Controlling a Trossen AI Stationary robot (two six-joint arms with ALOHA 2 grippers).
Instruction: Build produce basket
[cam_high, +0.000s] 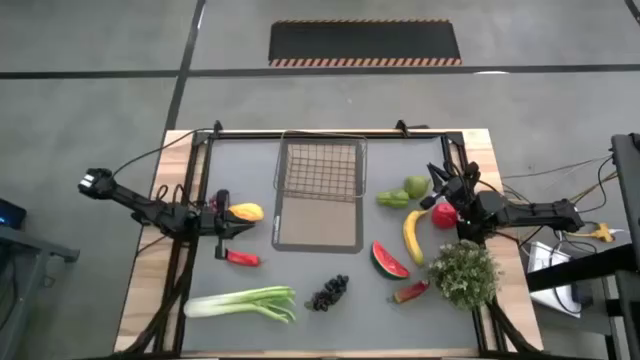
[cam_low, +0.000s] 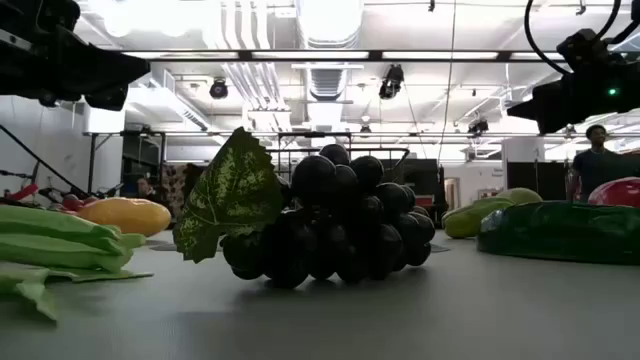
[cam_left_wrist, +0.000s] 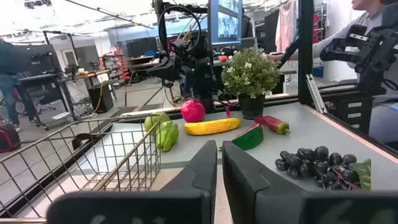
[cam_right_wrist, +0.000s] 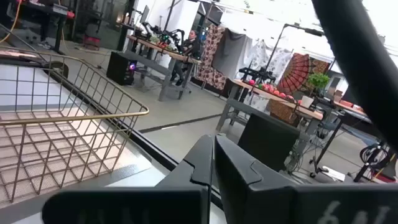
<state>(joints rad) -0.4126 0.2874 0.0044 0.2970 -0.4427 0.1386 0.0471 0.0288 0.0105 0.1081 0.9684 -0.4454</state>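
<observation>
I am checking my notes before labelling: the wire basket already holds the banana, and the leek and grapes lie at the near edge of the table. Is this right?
Not quite. The basket holds nothing; the high view shows the banana lying on the table to the basket's right, beside the apple. The leek and grapes do lie at the near edge.

leek (cam_low: 50, 235): in the low view, cut off by the picture's nine o'clock edge
watermelon slice (cam_low: 560, 232): runs off the three o'clock edge there
red apple (cam_low: 620, 192): only its top shows above the slice, also cut at three o'clock
basket (cam_right_wrist: 56, 124): cut by the right wrist picture's edge
person (cam_low: 598, 160): distant, small
</observation>
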